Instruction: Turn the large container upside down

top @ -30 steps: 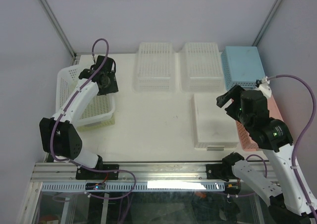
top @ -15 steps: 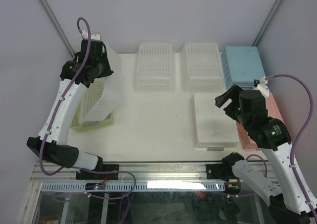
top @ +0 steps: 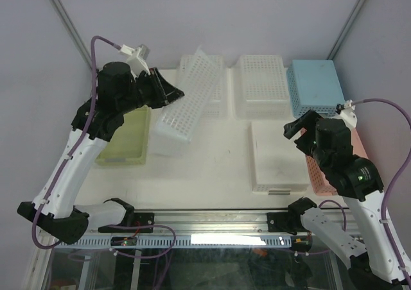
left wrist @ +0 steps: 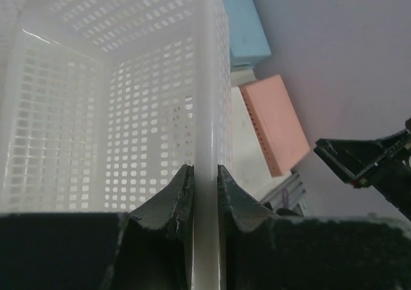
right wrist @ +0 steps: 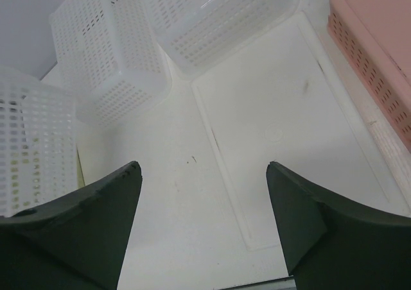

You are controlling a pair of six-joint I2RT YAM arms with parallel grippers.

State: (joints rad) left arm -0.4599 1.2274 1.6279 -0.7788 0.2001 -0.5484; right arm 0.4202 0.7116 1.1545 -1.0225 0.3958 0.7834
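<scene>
Top external: raised left pincer [top: 178, 96] clamps the tilted large container [top: 187, 107].

You're looking down on a white table [top: 218, 168] boxed in by plain, pale grey walls [top: 212, 20] on the far, left and right sides. Slanting metal posts [top: 70, 28] mark the two far corners. An aluminium rail [top: 212, 218] runs along the near edge. Below it glows a bright strip [top: 225, 239], possibly a lamp's reflection. The light is soft and even.
</scene>
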